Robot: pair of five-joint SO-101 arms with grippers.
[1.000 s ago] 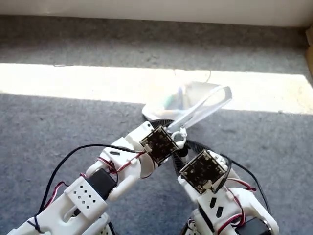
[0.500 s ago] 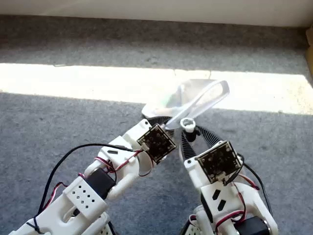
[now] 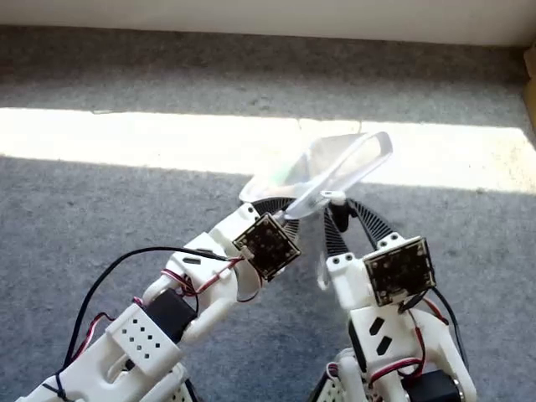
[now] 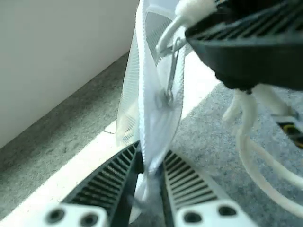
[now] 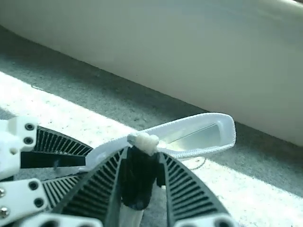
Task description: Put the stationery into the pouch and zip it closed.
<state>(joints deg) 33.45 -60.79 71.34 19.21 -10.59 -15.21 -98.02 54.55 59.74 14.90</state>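
Left gripper (image 4: 150, 165) pinching end of mesh pouch (image 3: 335, 163); right gripper (image 5: 140, 152) clamped on zipper pull (image 5: 147, 140); pouch held between 2 grippers above grey carpet (image 3: 126, 218).

I'm seeing the pouch (image 3: 335, 163) showing as translucent, fine-ribbed mesh, its pull (image 4: 171, 71) glinting metal, the carpet (image 3: 100, 218) looking rough and matt.

Two white plastic arms end in black ribbed fingers, the left claw (image 3: 276, 206) and the right claw (image 3: 337, 209). Just behind each claw sits a square black circuit board (image 3: 268, 245) dotted with solder points. Farther back from the left claw, red and white wires (image 3: 194, 285) loop beside a black cable (image 3: 159, 249) and a perforated white housing (image 3: 142, 335). Dark screws (image 4: 56, 216) fasten the white finger bases.
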